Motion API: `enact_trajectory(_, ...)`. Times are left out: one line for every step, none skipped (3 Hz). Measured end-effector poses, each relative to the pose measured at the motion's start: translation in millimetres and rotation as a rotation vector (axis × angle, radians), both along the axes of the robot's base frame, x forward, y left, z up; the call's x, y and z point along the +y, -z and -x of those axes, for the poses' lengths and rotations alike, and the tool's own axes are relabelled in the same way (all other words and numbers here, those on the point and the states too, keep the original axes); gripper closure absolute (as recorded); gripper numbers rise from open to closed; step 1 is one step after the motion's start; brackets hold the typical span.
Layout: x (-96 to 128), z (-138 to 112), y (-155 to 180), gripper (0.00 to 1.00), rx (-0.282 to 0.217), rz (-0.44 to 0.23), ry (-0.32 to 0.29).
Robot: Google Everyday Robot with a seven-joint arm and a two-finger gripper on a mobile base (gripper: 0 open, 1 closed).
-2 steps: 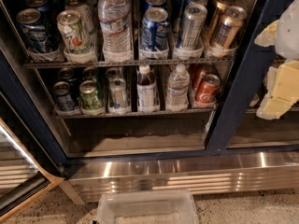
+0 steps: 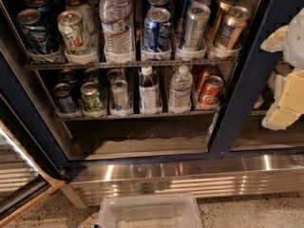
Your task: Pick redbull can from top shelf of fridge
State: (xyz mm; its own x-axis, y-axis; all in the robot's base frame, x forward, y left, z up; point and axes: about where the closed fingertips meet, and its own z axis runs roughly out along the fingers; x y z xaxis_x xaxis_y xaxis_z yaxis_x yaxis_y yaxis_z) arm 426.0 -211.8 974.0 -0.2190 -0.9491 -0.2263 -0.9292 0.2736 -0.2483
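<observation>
The redbull can point(image 2: 194, 26) is a tall slim silver-and-blue can. It stands upright at the front of the upper shelf point(image 2: 133, 63), right of centre, between a blue soda can point(image 2: 157, 28) and a gold can point(image 2: 231, 27). More slim cans stand behind it. My gripper point(image 2: 266, 82) is at the right edge of the view, in front of the fridge's dark door post point(image 2: 247, 80). It is to the right of the can, a little lower, and apart from it. Its cream fingers point(image 2: 285, 103) stand apart with nothing between them.
The upper shelf also holds a water bottle point(image 2: 116, 25), a green-and-white can point(image 2: 76, 32) and dark blue cans point(image 2: 34, 30). The lower shelf holds small cans, two bottles and a red cola can point(image 2: 210, 91). A clear plastic bin point(image 2: 149, 212) sits on the floor below. An open door edge point(image 2: 23, 184) is at lower left.
The gripper has shifted slightly at the right edge. The cans and bottles have not moved.
</observation>
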Motion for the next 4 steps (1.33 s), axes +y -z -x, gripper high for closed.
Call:
enact_trajectory(10, 26, 5, 0.0, -0.018, -0.044, 0.003)
enact_trajectory(10, 47, 15, 0.0, -0.003, -0.135, 0.023)
enact_trajectory(9, 60, 37, 0.0, 0.052, -0.294, 0.059)
enact_trajectory(9, 60, 37, 0.0, 0.052, -0.294, 0.059)
